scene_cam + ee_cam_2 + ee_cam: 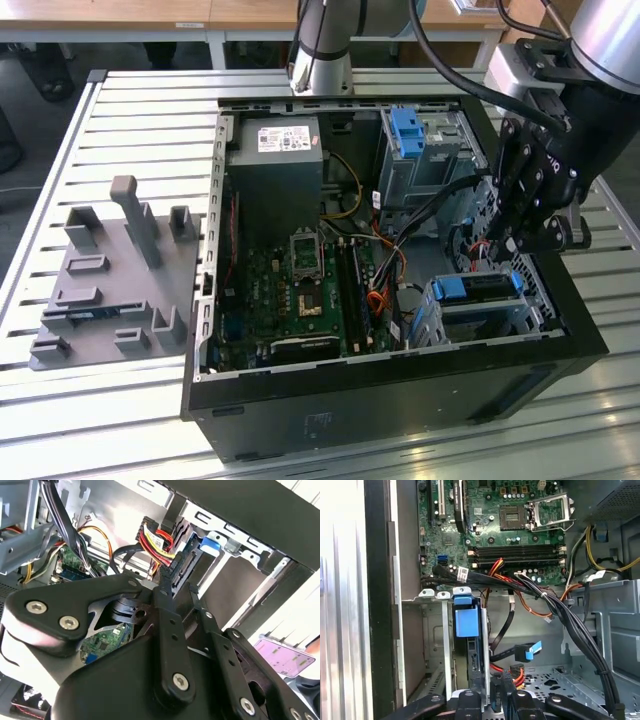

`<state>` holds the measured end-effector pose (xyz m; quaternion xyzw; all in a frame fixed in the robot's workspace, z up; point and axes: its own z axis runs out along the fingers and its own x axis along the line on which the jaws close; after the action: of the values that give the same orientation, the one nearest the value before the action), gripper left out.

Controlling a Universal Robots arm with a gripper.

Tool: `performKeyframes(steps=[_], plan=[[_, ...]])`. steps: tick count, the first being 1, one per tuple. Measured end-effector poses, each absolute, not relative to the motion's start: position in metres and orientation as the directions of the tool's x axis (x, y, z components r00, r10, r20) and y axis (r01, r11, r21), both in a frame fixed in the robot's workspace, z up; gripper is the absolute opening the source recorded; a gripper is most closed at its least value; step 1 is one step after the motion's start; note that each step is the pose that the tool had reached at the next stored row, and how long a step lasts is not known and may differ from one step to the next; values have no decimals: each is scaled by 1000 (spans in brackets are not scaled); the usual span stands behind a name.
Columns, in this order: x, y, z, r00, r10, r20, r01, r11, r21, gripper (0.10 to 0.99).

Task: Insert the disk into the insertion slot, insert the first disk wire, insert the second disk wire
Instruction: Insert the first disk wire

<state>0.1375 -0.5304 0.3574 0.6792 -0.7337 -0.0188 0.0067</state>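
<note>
Gripper (pixel 177 589), frame centre, part open around the disk wire plug (pixel 184 562) — judged rigid, light, its lead limp; hold the plug body. Disk (pixel 468 288) seated lower right.

Exterior cam's up high looking down on the whole PC case (pixel 400 375), both wrist cams ride tight behind the gripper (pixel 180 582), and all three share the disk (pixel 478 287), lower right in the exterior frame.

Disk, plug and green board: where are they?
Disk (pixel 478 287), exterior view, blue carrier front.
Plug (pixel 176 572), second wrist view, black body.
Green board (pixel 290 297), exterior view, middle, below the socket.
</note>
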Motion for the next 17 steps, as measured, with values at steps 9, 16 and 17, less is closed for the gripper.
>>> performKeyframes(steps=[9,16,17], plan=[[145,-526,353,-114,-993,-16,-993,114,37,298],[145,-523,348,-138,-990,-16,-990,137,37,298],[145,-523,348,-138,-990,-15,-990,137,37,282]])
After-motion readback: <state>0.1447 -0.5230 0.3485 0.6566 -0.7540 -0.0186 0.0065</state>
